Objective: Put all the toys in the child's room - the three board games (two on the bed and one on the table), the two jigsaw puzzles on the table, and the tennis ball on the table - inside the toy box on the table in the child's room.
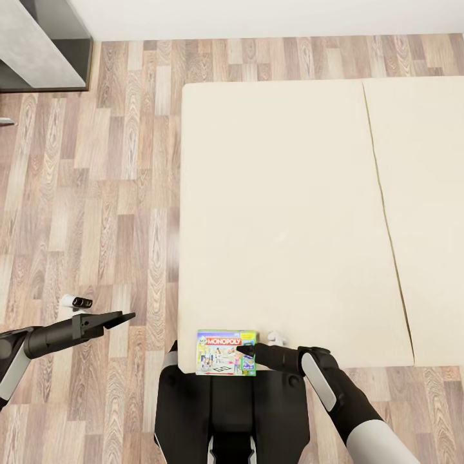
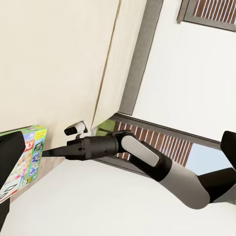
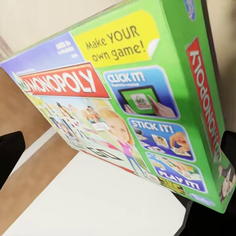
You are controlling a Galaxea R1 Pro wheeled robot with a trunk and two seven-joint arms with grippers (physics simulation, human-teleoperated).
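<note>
- Nearest the head camera is the robot's own dark trunk (image 1: 225, 412), standing right against the near edge of the bed (image 1: 290, 212).
- At that near edge, just in front of the trunk, the right gripper holds a Monopoly board game (image 1: 225, 352), somewhat tilted and face up, its near side about level with the mattress edge.
- The right gripper (image 1: 248, 352) has its fingertips at the box's right side. In the right wrist view the green box (image 3: 137, 108) fills the frame, with a dark finger (image 3: 10, 150) showing at either side. The jaws look spread wide around it, with the box already gripped.
- The left gripper (image 1: 122, 316) hangs over the wooden floor (image 1: 96, 193), well to the left of the bed and holding nothing; whether its fingers are parted I cannot tell.
- Farther off, the rest of the mattress top is bare cream, with a seam (image 1: 386, 212) running away from the robot.
- My read: this is the pick-up of a bed game. Next the right fingers need to keep their hold on the box and lift it clear before any drive to the toy box.
</note>
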